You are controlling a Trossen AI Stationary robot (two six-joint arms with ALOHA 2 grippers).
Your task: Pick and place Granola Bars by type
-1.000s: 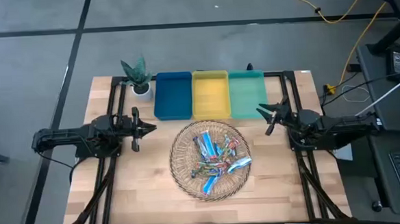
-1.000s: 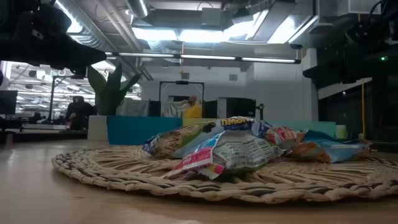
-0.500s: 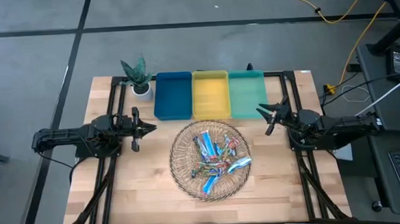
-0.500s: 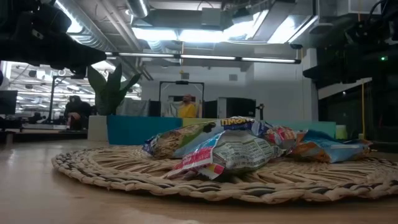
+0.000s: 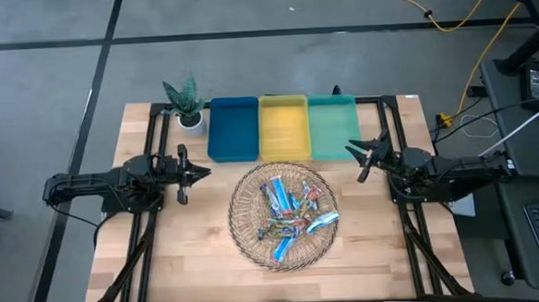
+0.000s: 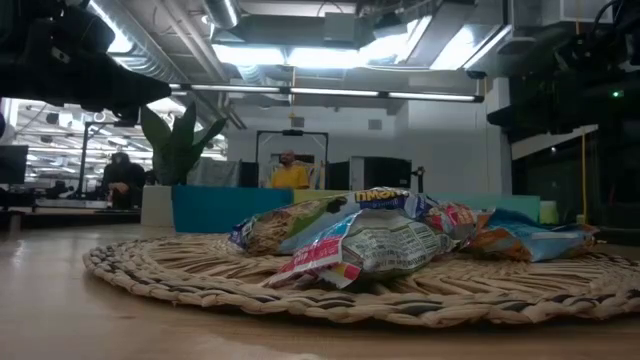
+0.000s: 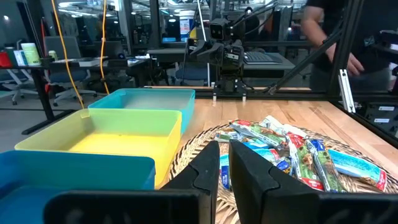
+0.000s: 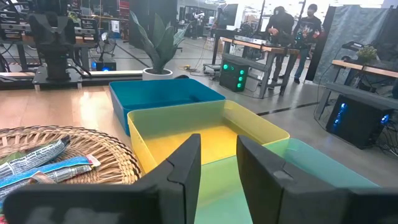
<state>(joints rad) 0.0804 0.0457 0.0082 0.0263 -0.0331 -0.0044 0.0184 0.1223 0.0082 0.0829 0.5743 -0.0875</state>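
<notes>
Gripper fingers of my left arm (image 5: 189, 172) hover above the wooden table (image 5: 192, 257) at its left side, pointing toward the middle; they stand slightly apart with a narrow gap and hold nothing. In the left wrist view the two dark fingers (image 7: 252, 177) frame the edge of the round woven wicker basket (image 7: 194, 146).

Behind my left gripper, at the table's far left corner, stands a small green plant in a white pot (image 5: 187, 103). Next to it along the far edge sit three rectangular plastic trays, side by side and touching: a blue tray (image 5: 232, 127), then a yellow tray (image 5: 284, 125), then a green tray (image 5: 333, 124).

Just in front of the trays, in the middle of the table, lies the wicker basket (image 5: 244, 231). The shiny wrapped granola bars (image 5: 291, 212) are all heaped inside it, in bright blue, silvery-blue and brown-and-red-green wrappers, overlapping one another. From the low view the heap (image 6: 390, 238) rises above the basket's flat woven rim (image 6: 180, 275).

To the right of the basket, my right gripper (image 5: 366, 156) hangs near the front corner of the green tray, aimed toward the centre. Its fingers are spread apart and empty; the right wrist view shows them (image 8: 183, 165) over the yellow tray and green tray.

Farther back in the room a person in a yellow top (image 6: 290, 174) stands.
</notes>
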